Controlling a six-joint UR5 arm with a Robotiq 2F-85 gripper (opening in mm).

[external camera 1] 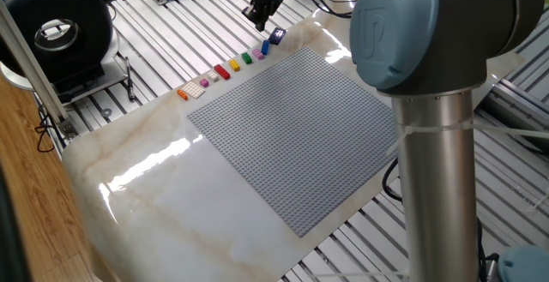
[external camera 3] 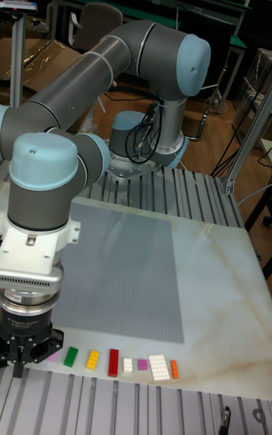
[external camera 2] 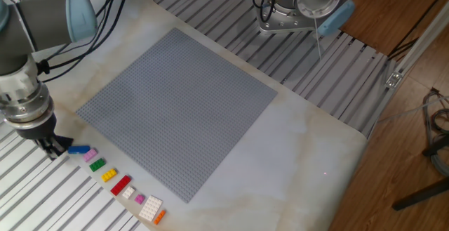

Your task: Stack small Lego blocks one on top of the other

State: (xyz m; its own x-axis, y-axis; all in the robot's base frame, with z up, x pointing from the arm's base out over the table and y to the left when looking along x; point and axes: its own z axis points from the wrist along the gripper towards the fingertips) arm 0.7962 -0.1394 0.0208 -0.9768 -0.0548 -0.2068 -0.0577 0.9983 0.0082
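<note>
Grey studded baseplate (external camera 2: 175, 111) (white-veined marble table (external camera 2: 309, 161)), red brick (external camera 2: 121, 185).

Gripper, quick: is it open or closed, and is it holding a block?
Gripper: closed; no block seen in its fingers.

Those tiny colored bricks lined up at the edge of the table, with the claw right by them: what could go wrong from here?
1. The small Lego blocks lie close together in a row, so the claw could bump a neighbour when it reaches for one, such as the blue block.
2. The row runs along the marble slab's edge, beside slotted metal rails; a nudged block might slide off into a slot.
3. In the tall fixed view the claw hides the row's end, so aiming there looks harder.
</note>
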